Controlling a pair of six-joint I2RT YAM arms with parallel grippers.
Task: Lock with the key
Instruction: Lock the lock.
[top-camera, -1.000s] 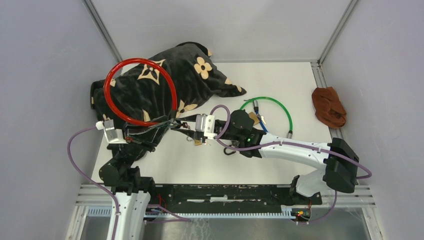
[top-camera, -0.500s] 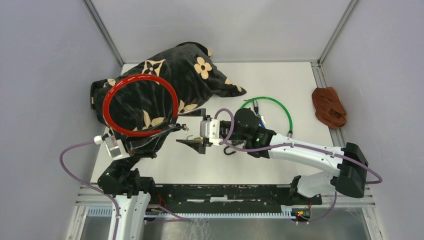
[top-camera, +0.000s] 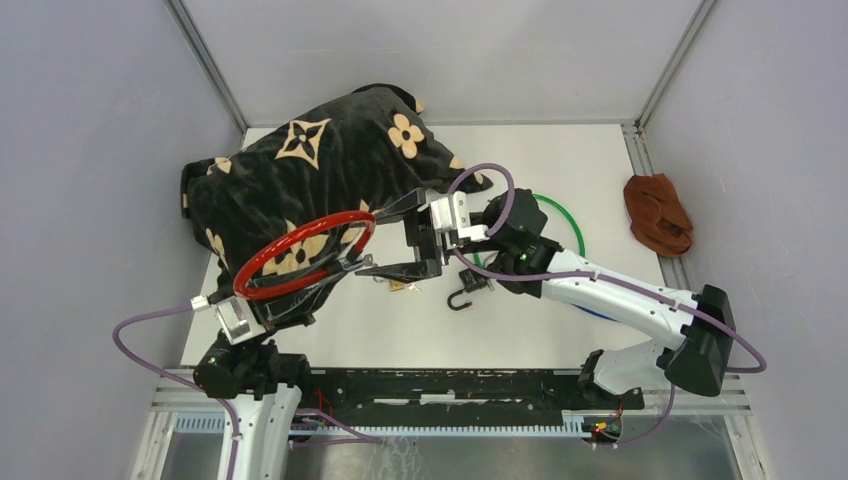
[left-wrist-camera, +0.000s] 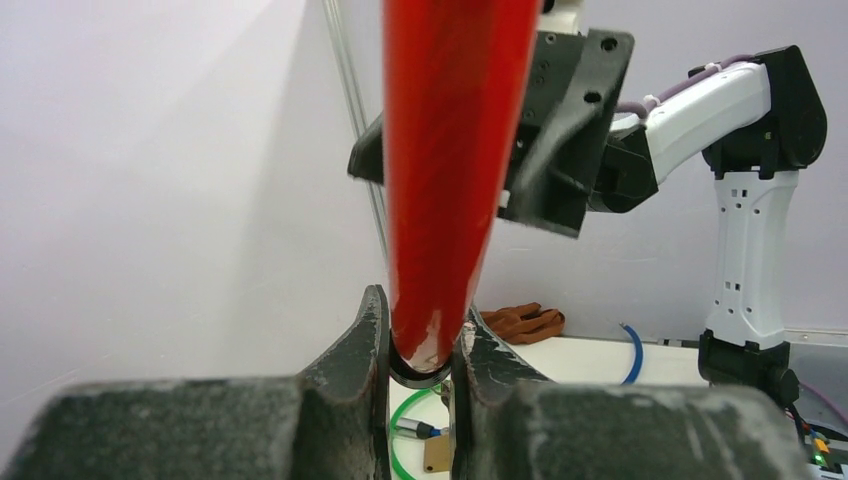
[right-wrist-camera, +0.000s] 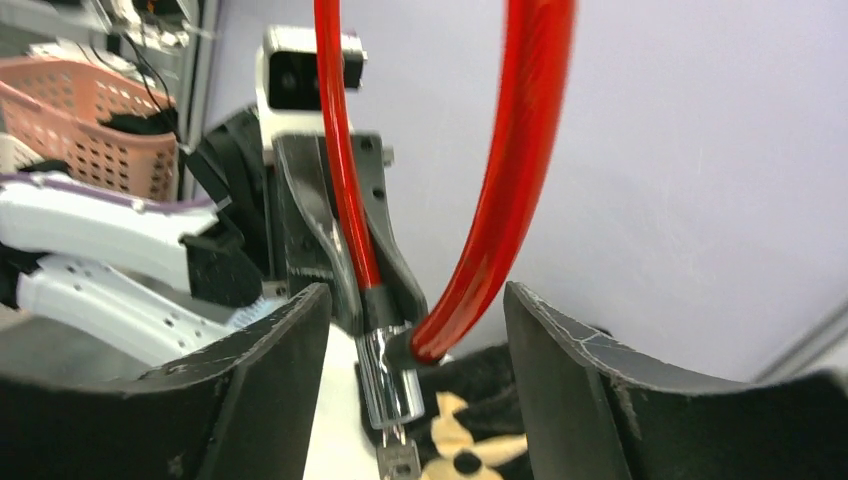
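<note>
Evidently my right gripper (top-camera: 405, 238) has let go and spread wide in the last second, rising but staying near frame centre; its jaws now stand open either side of the lock cylinder (right-wrist-camera: 388, 385), gripping nothing. My left gripper (left-wrist-camera: 418, 340) stays clenched on the red cable lock (top-camera: 300, 255), whose loop has tipped down from upper left toward centre. The key (right-wrist-camera: 398, 462) hangs below the cylinder, so I judge the turn still needs a fresh grasp.

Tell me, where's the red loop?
In the top view the red loop is on the left side, over the black flowery blanket, pinched in the left fingers, with the open right fingers beside it.
</note>
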